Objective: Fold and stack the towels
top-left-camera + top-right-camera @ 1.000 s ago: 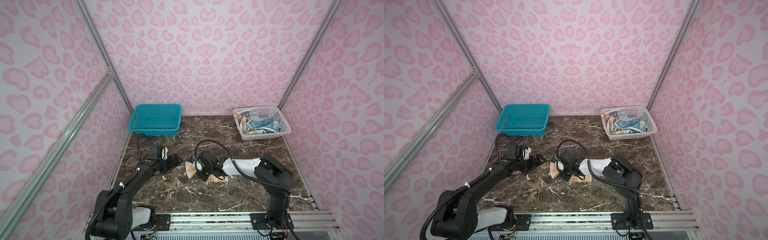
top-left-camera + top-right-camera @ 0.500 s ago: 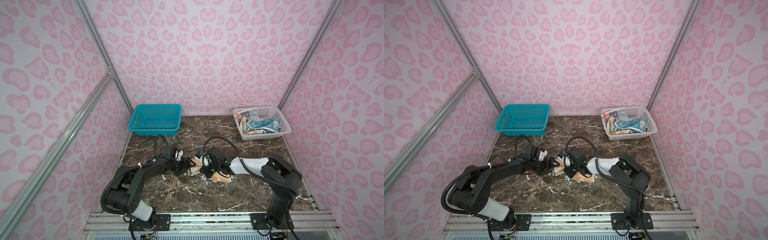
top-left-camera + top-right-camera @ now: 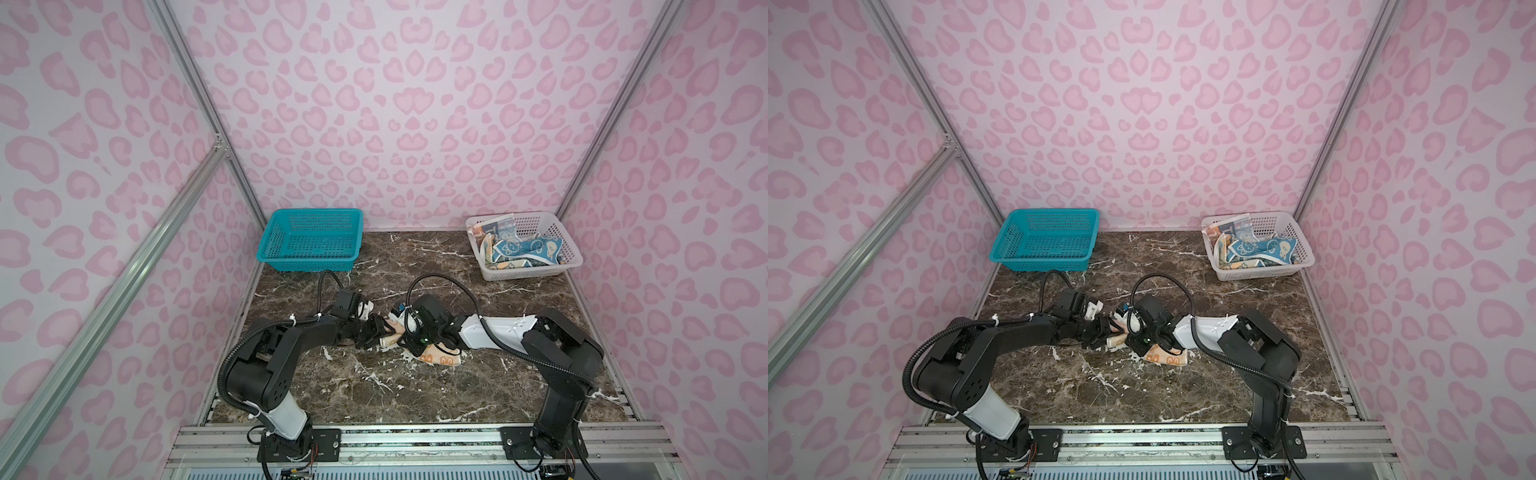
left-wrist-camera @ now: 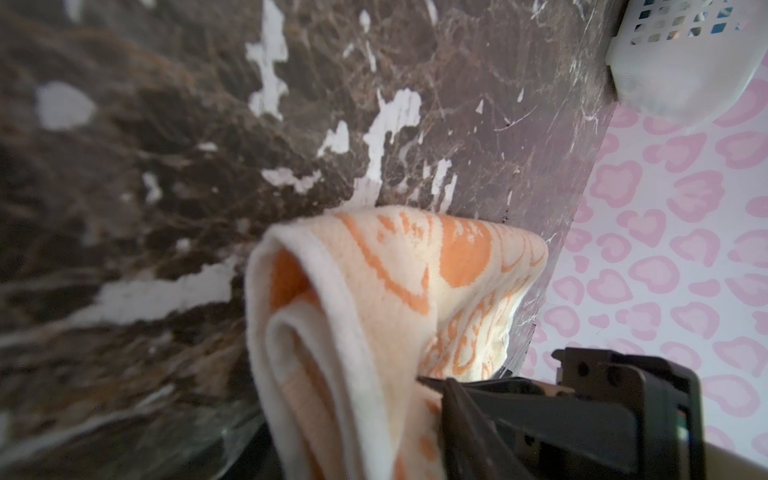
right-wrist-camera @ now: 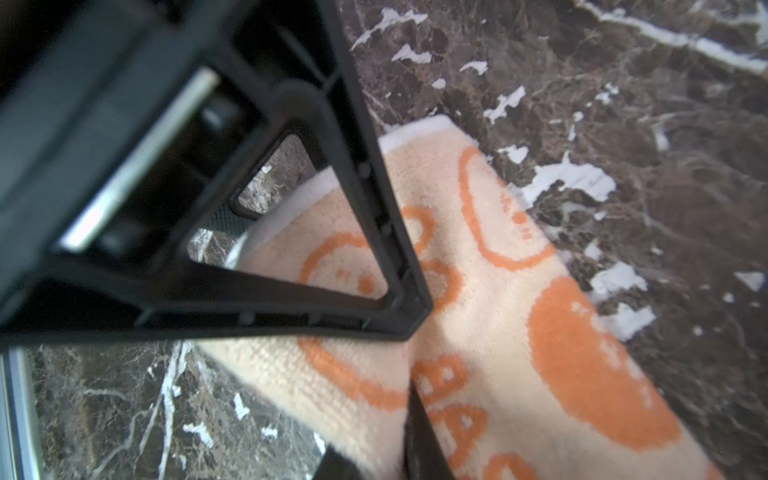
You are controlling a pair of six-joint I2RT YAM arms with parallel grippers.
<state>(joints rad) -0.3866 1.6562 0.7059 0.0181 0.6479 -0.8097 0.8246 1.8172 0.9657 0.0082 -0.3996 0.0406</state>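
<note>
Pinching one orange towel (image 5: 519, 291): right gripper (image 5: 415, 365) (several towels (image 3: 519, 249) in white basket (image 3: 536, 271)).

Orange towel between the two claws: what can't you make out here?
orange towel: its middle, in both top views, hidden under the right arm.
left gripper: left wrist view, cut off by the edge; grip unclear.
towels in the white basket: both top views, bunched, too small to count.

Pale pink walls (image 3: 395, 104) with darker heart-like leopard spots close in three sides, with aluminium posts (image 3: 197, 95) at the back corners. The worktop (image 3: 415, 386) is dark brown marble veined white, evenly lit, edged in front by a metal rail (image 3: 415, 434).
</note>
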